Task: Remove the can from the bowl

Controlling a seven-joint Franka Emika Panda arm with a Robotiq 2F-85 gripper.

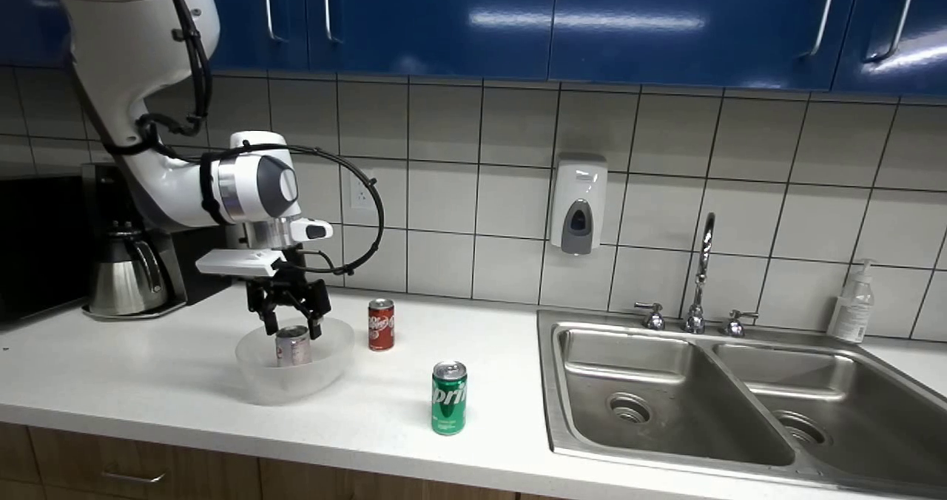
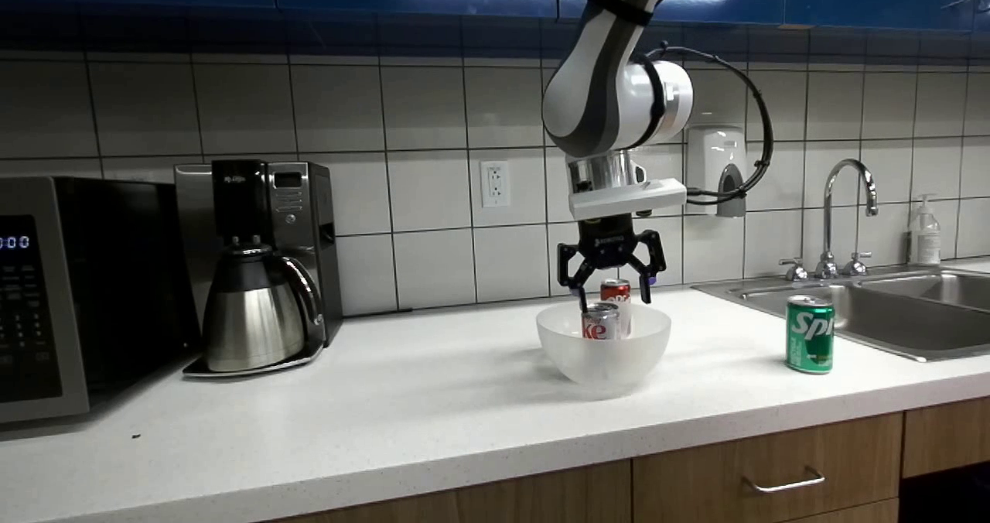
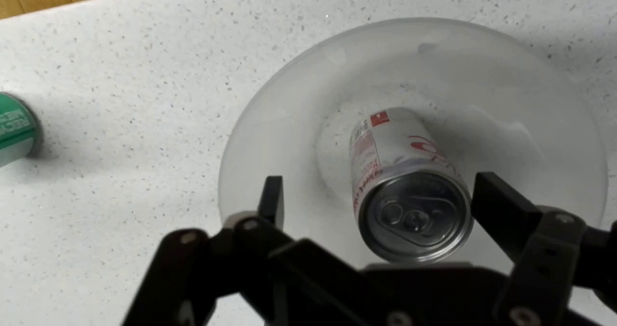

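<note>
The can (image 1: 293,349) is silver-grey with red lettering and stands inside the translucent white bowl (image 1: 255,373). The can (image 2: 601,325) and the bowl (image 2: 603,364) also show in an exterior view, where the bowl wall hides the can's lower part. In the wrist view, the can (image 3: 395,145) stands upright in the bowl (image 3: 270,123). My gripper (image 3: 378,196) is open, pointing down, with its fingertips around the can's top. The right finger in the wrist view is very close to the can's rim; the left finger stands clearly apart from it.
A red can (image 1: 381,325) stands beside the bowl towards the wall. A green can (image 1: 449,400) stands nearer the counter's front edge. A double sink (image 1: 549,389) is set in the counter. A coffee maker (image 2: 259,306) and a microwave (image 2: 116,291) stand on the counter.
</note>
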